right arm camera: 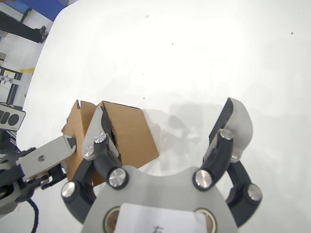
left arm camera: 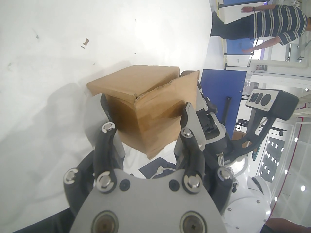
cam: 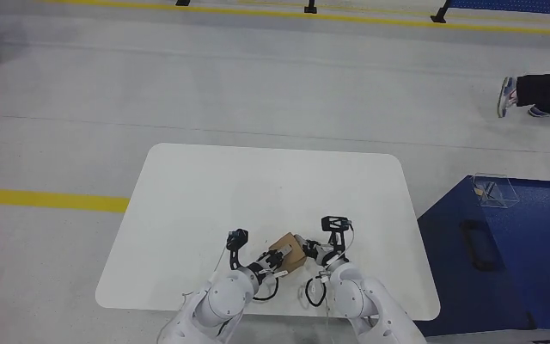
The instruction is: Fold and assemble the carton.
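A small brown carton (cam: 289, 250) stands on the white table (cam: 258, 189) near its front edge, between my two arms. In the left wrist view the carton (left arm camera: 150, 103) sits between my left gripper's fingers (left arm camera: 188, 112); one presses its side face and the other is tucked under a top flap. My left gripper (left arm camera: 145, 107) is shut on the carton. My right gripper (right arm camera: 165, 105) is open wide. One of its fingers (right arm camera: 98, 122) rests against the carton's (right arm camera: 131, 132) upper edge at a flap seam. The other finger (right arm camera: 230, 120) hangs free over bare table.
A blue cabinet (cam: 490, 258) stands just off the table's right side, with a clear plastic holder (cam: 494, 191) on it. A small scrap (left arm camera: 85, 41) lies on the table beyond the carton. The table's far half is bare.
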Controlling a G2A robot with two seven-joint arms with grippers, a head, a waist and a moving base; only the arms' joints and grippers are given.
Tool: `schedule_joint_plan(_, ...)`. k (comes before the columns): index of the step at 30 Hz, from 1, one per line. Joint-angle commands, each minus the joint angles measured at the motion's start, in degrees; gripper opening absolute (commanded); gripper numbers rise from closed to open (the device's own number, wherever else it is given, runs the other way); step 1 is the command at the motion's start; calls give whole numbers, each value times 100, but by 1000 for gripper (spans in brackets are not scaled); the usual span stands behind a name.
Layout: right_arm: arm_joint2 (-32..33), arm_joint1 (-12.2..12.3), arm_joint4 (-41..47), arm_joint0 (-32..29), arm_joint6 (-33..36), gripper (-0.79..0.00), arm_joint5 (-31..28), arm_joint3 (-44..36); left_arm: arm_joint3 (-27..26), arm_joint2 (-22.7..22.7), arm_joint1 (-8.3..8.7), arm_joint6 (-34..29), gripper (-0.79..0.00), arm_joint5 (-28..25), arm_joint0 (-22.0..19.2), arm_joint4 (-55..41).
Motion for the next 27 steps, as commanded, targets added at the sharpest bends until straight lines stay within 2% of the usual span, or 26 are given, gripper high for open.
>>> schedule_joint_plan(1,14,-4,-1,-2,-3,0,-3,5,34,25,-6,17,-262,37,-28,18)
schedule_joint_plan(7,98,-4,-17,-43,-18,0,-26,-47,56,73,-14,61,-234,60,-51,47)
schedule_joint_plan(15,182,-20,84,-57,-74,0,-42,-82,149,124,-21,46,-243,173,-112,115)
schedule_joint_plan(19,268,-7,257,-174,-79,0,-373,-213,160,145,-29,53,-243,188,-132,101)
schedule_joint_plan(20,279,2,207,-199,-22,0,-426,-222,145,141,-29,52,-231,181,-127,93)
schedule_joint_plan(21,276,9,122,-208,25,0,-424,-225,113,122,-27,77,-182,163,-112,71)
schedule_joint_plan(22,260,9,53,-211,36,0,-397,-220,63,91,-24,108,-12,130,-79,33)
schedule_joint_plan(25,161,-6,-143,-156,91,0,-265,-119,-248,-95,4,332,0,-64,111,-60)
schedule_joint_plan(27,100,-25,-182,-109,80,0,-183,-41,-480,-238,42,716,0,-275,327,144)
